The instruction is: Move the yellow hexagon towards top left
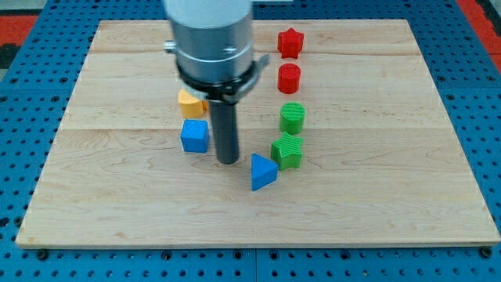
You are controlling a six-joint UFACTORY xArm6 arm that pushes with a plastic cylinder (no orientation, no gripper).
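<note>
Sitting near the bench's middle, a little toward the view's top left, the yellow hexagon (188, 103) is showing only partly, its right side hiding behind the arm's grey housing (211, 39). Touching or nearly touching it from below is the blue cube (195, 135). My tip (228, 160) is resting on the wooden bench (376, 204) just right of the blue cube and below-right of the hexagon, not contacting either as far as can be judged. That placement is probably deliberate: coming from the lower right is lining the rod up for a push toward the top left, though the cube is crowding the route. Just right of the tip, a blue triangular block (263, 171) is lying beside a green ribbed block (288, 150). Above these, a green cylinder (293, 117), a red cylinder (290, 78) and a red star-like block (290, 42) are forming a column running toward the view's top. No pincer is fitted here, so apart or together cannot be told; only the plain rod is working.
</note>
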